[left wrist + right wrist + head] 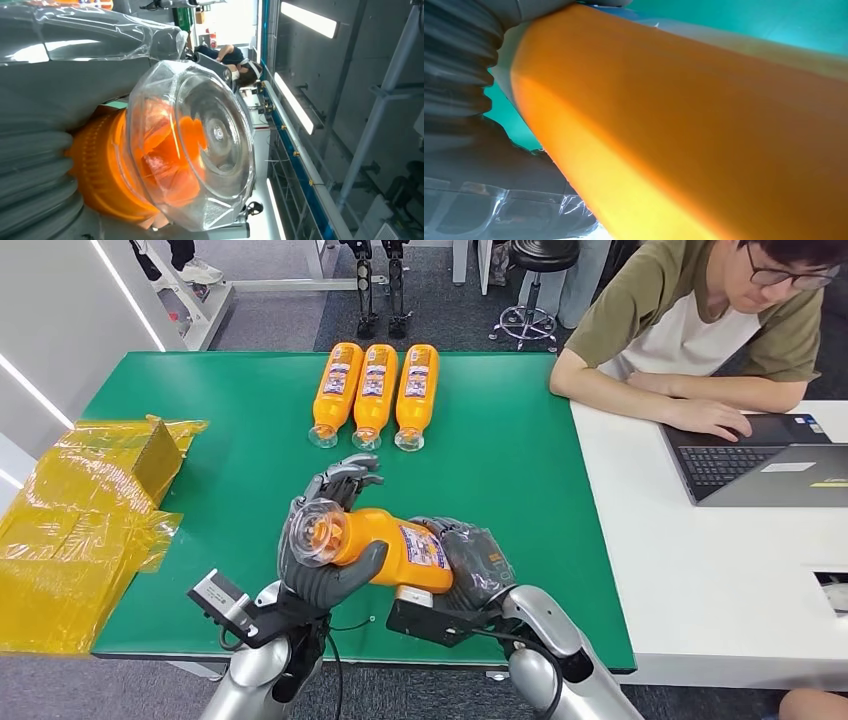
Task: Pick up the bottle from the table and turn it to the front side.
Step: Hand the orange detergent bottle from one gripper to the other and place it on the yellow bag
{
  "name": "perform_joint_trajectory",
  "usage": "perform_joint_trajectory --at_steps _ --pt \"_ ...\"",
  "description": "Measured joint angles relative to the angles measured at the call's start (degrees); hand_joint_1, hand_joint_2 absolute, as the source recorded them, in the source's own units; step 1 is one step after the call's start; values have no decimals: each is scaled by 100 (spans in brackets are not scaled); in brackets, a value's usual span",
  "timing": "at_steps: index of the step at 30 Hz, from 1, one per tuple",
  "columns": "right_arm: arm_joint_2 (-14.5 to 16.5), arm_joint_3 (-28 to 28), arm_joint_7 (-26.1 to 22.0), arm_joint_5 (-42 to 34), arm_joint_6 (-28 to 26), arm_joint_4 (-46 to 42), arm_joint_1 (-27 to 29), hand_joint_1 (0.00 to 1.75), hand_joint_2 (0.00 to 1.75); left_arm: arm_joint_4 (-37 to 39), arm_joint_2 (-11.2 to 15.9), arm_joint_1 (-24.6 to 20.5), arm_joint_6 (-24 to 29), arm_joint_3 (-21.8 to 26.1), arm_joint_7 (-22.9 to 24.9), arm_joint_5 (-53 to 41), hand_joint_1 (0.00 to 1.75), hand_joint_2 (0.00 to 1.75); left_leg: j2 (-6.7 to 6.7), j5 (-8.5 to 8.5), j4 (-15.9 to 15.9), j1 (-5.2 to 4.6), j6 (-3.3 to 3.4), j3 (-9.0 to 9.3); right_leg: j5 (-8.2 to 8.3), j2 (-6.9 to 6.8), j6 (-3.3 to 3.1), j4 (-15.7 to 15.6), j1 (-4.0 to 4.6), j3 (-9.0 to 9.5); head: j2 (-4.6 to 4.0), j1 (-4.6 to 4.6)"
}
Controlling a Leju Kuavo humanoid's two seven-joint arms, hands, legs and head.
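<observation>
Left hand (325, 560) gripping bottle (385, 550) near clear cap (200, 145), right hand (478, 565) holding its base

Beyond the left hand (325, 540) lies open green table (240, 440), then three bottles (372, 392) side by side block the far edge. Left of it, yellow wrapped packages (85, 520) crowd the table's side. Right of the right hand (478, 562), green runs bare to the white desk (680, 570) (person (700, 330) and laptop (760, 460) farther back).
</observation>
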Motion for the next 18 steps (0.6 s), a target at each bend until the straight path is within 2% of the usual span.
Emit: perform_joint_trajectory --at_steps 10,11,14,15,18 --pt "4 27 -68 140 -1 68 -52 175 175 -15 -1 82 2 0 -14 19 175 175 -1 0 0 0 0 -1 0 -1 0 1 0 1 0 -1" --pt "7 32 -80 141 -2 81 -64 169 175 -23 -3 89 9 1 -14 17 175 175 -1 0 0 0 0 -1 0 -1 0 1 0 1 0 -1" --pt "16 39 -135 134 -32 113 -88 38 175 -57 -10 112 31 4 -14 4 175 175 -1 0 0 0 0 -2 0 -2 0 1 0 2 0 -1" --pt "20 42 -162 118 -82 117 -89 0 175 -69 -13 117 39 7 -14 0 175 175 -1 0 0 0 0 -2 0 -2 0 1 0 2 0 -1" --pt "64 49 -273 -25 -381 113 -49 0 175 -122 -19 117 72 14 -5 -15 175 175 -2 0 0 0 0 -3 0 -2 0 1 0 1 0 -1"
